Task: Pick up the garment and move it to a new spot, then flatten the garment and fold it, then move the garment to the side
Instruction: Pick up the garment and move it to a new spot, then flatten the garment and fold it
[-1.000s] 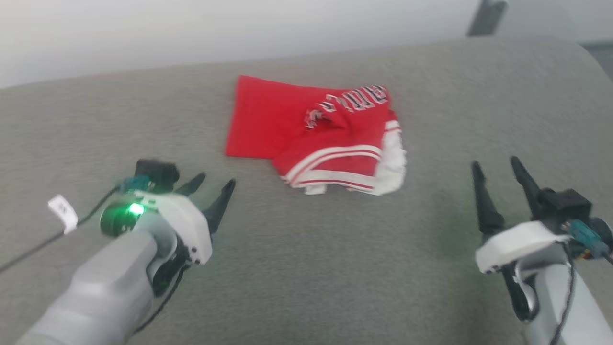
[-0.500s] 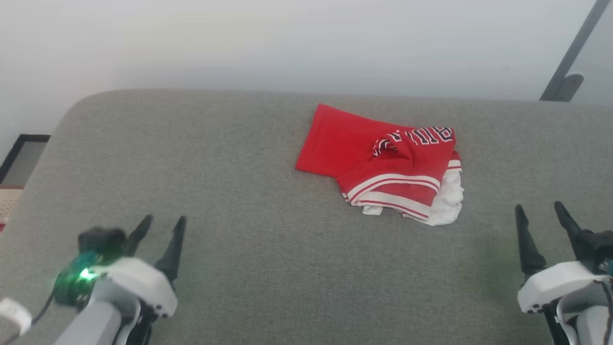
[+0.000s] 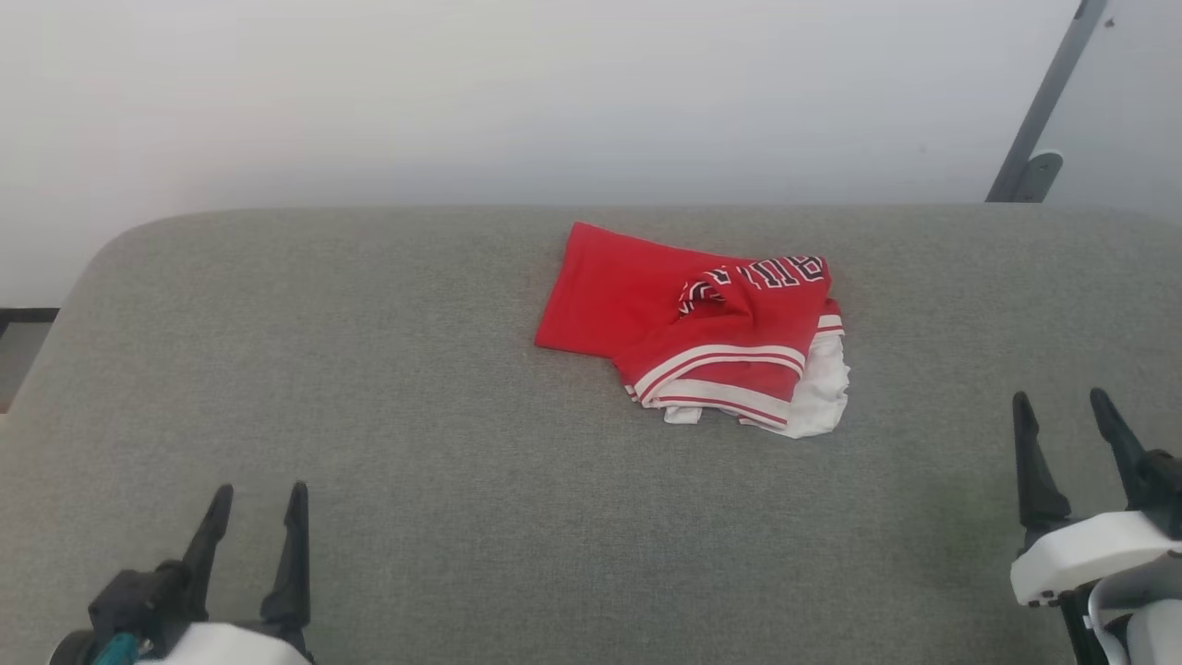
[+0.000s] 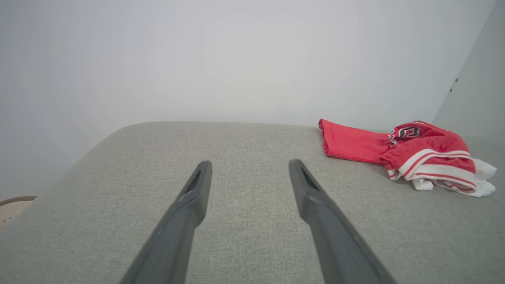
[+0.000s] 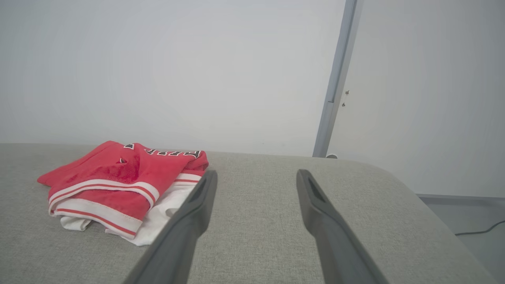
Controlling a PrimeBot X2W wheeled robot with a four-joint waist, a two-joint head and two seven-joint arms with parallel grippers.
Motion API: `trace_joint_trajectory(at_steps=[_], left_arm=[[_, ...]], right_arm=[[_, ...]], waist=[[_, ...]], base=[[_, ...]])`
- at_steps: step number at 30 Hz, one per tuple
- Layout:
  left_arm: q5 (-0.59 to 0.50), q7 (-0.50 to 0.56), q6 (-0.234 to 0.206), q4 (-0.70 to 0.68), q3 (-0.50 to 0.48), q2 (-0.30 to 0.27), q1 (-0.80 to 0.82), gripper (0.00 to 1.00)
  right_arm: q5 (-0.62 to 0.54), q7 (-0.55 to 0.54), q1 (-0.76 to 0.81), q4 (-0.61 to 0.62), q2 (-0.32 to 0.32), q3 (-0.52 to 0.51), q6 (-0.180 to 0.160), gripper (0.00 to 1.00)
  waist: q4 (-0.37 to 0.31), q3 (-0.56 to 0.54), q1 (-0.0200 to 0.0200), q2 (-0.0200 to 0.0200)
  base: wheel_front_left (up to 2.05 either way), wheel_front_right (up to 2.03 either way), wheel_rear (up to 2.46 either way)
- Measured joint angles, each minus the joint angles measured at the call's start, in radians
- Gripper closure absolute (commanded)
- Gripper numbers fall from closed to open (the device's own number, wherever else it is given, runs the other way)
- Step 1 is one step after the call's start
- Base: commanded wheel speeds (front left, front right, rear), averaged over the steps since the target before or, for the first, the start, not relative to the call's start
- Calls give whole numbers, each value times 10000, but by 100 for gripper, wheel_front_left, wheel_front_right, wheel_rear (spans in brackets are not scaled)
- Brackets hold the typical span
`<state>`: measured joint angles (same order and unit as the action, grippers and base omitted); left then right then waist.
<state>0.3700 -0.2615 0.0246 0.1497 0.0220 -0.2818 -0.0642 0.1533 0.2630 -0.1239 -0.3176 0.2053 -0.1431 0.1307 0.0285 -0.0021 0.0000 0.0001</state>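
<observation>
The jaws of the left gripper [image 3: 259, 491] are released and empty, the two dark fingers [image 4: 195, 197] spread, with bare grey fabric seen between them. The jaws of the right gripper [image 3: 1057, 397] are likewise released and empty, spread to a similar width. Both grippers are held well above a grey upholstered surface [image 3: 443, 388], the left at the near left corner of the head view and the right at the near right, fingers pointing away from the robot.

The red jersey [image 3: 702, 332] is found lying on this surface, towards its far edge and right of centre. It is well apart from both grippers and nearer to the right one. It is loosely folded and bunched. A plain red panel is laid flat on its left. White-and-red striped trim is stacked along its near side. White inner fabric is exposed at the near right corner. Black, white-outlined lettering is seen along the far right edge, partly creased and not legible.

A white wall [image 3: 462, 92] is noted behind the surface, and a grey metal post [image 3: 1039, 102] at the far right. In the right wrist view a dark cable [image 5: 477, 230] is seen on the floor [image 5: 465, 213] beyond the surface's rounded end.
</observation>
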Motion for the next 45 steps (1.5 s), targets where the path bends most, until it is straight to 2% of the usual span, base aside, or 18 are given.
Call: trace_joint_trajectory(at_steps=[3, 15, 19, 23, 28, 33, 37, 41, 45], left_arm=[[-290, 0, 255, 86, -288, 255, -141, 0], [-1012, 0, 748, 105, -1011, 1005, -176, 0], [-1193, 0, 849, 105, -1101, 1281, -175, 0], [-1281, 0, 905, 127, -1106, 1574, -83, 0], [-1369, 0, 976, 255, -995, 1873, 379, 0], [-1415, 0, 1005, 485, -777, 2094, 906, 0], [-1400, 0, 1034, 633, -558, 2215, 1303, 0], [-1308, 0, 1034, 744, -360, 2247, 1624, 0], [-1220, 0, 1035, 834, -155, 2284, 1896, 0]], right_arm=[[0, -2, 52, -102, 2, 59, 0, 0], [13, -12, -84, -328, 123, 311, 0, 0], [46, -512, -292, -514, 293, 600, 0, 0], [180, -1440, -866, -575, 761, 1313, 0, 0], [757, -3384, -1920, -512, 1843, 2907, 0, 0], [1906, -5716, -3128, -192, 3085, 4631, 0, 0], [2924, -7152, -3872, 245, 3885, 5693, 0, 0], [3703, -7938, -4401, 619, 4353, 6339, 0, 0], [3971, -8176, -4770, 662, 4606, 6569, 0, 0]], waist=[[-81, 15, 0, 0], [-158, -2, 0, 0], [-59, 87, 0, 0], [80, 428, 0, 0], [321, 1081, 0, 0], [601, 1818, 0, 0], [851, 2329, 0, 0], [1073, 2758, 0, 0], [1227, 3111, 0, 0]], base=[[0, 0, 0], [0, 0, 0], [0, 0, 0], [0, 0, 0], [0, 0, 0], [0, 0, 0], [0, 0, 0], [0, 0, 0], [0, 0, 0]])
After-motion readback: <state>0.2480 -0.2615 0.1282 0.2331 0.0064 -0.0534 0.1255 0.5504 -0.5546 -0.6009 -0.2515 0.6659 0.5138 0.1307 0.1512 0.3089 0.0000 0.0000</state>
